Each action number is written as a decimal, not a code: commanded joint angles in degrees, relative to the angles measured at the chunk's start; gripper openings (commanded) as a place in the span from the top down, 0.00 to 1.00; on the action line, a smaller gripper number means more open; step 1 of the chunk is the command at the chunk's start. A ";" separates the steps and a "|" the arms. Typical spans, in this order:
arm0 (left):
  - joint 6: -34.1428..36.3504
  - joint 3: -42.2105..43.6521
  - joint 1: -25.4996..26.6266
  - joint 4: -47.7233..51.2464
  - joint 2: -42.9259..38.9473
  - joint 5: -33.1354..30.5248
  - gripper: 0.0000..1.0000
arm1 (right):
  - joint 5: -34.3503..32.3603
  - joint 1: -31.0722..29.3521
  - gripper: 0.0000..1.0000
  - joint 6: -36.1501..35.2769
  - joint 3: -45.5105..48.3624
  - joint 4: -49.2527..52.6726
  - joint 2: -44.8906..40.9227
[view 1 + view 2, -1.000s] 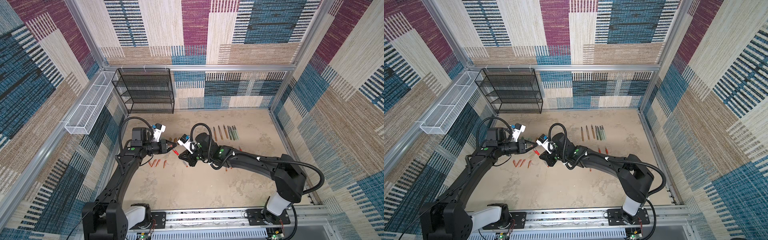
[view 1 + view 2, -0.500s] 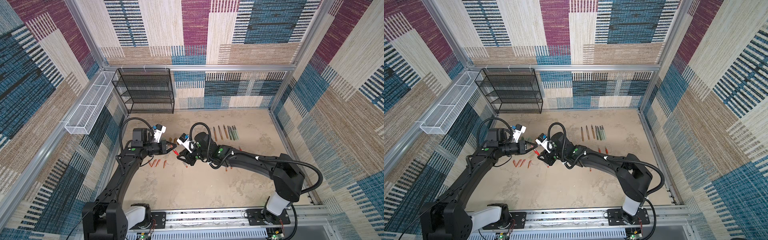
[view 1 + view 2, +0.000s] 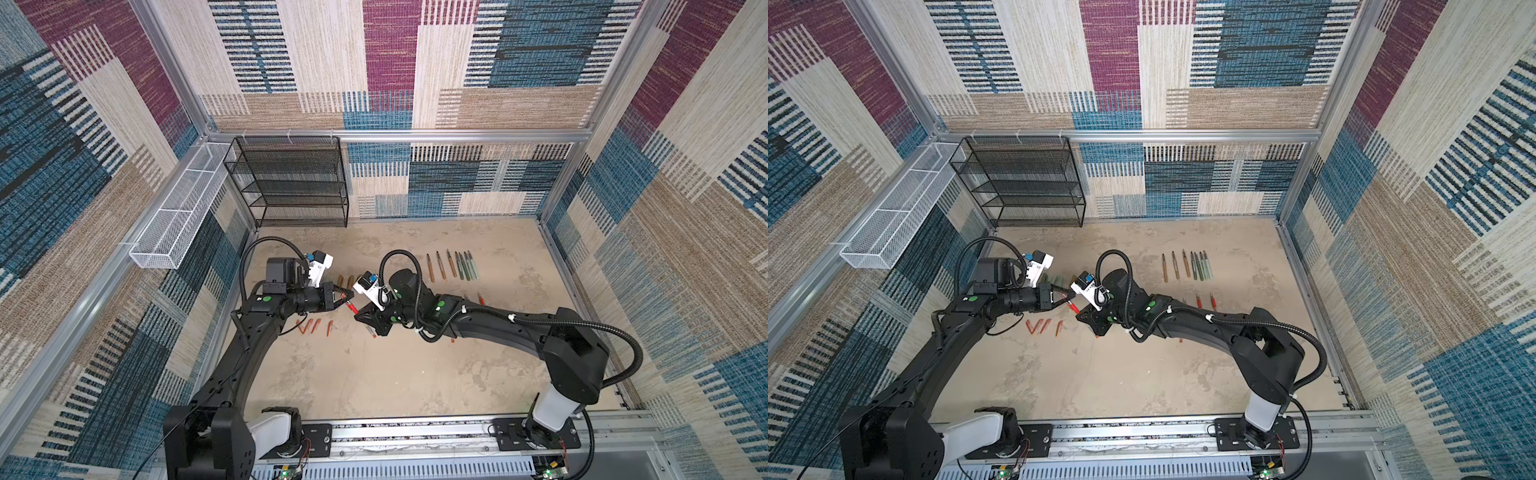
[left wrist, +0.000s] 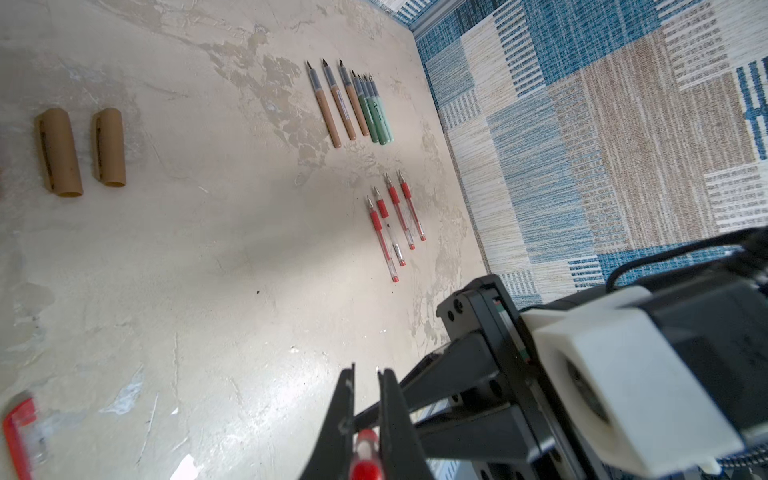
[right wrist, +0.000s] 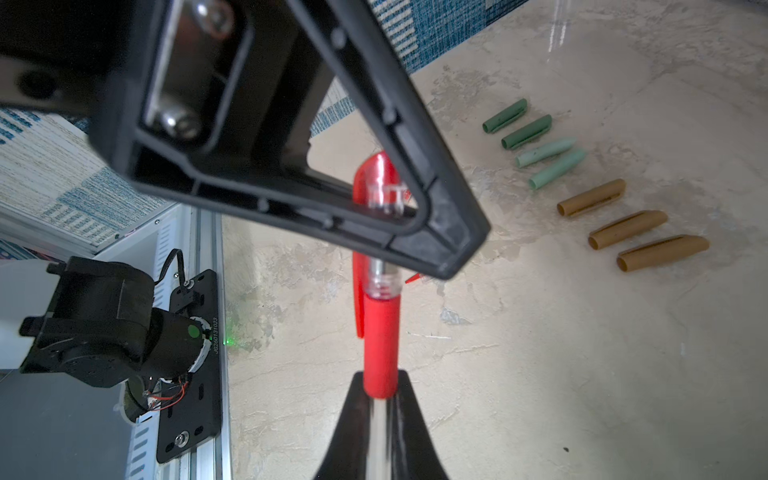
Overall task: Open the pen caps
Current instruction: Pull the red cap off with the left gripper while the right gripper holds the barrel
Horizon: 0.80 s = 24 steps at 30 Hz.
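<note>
In both top views, left of centre, the left gripper [image 3: 351, 297] and right gripper [image 3: 360, 317] meet tip to tip above the table [image 3: 374, 374], both clamped on one red pen [image 3: 350, 307]. The left wrist view adds four uncapped red pens [image 4: 395, 224] mid-frame, its jaws pinching the red cap [image 4: 365, 453] at the bottom edge. The right wrist view adds green caps [image 5: 536, 141] and gold caps [image 5: 631, 226] at right, jaws shut on the clear barrel [image 5: 380, 419], and print beginning "JG" on the base plate [image 5: 203, 415].

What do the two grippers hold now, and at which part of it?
One red pen, held by both: the left gripper is shut on its cap, the right gripper on the clear barrel.
</note>
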<state>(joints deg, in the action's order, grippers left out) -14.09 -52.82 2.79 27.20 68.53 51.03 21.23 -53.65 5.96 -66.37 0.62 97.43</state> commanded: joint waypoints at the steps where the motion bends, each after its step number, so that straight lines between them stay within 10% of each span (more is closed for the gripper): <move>1: 0.73 -1.98 -0.30 -0.39 -0.33 -1.88 1.00 | -1.36 -0.82 1.00 1.61 2.20 5.21 -1.45; 14: 0.35 -4.82 -1.47 1.42 0.28 -2.39 1.00 | -6.23 -2.24 1.00 6.09 13.82 6.22 -11.86; 24: 7.48 -1.42 1.13 6.50 7.30 -19.44 1.00 | -12.00 1.25 1.00 15.09 15.61 9.62 -16.25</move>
<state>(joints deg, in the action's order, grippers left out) -10.85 -54.39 3.36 31.24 73.97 38.11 10.87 -53.67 16.05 -51.20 8.49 81.84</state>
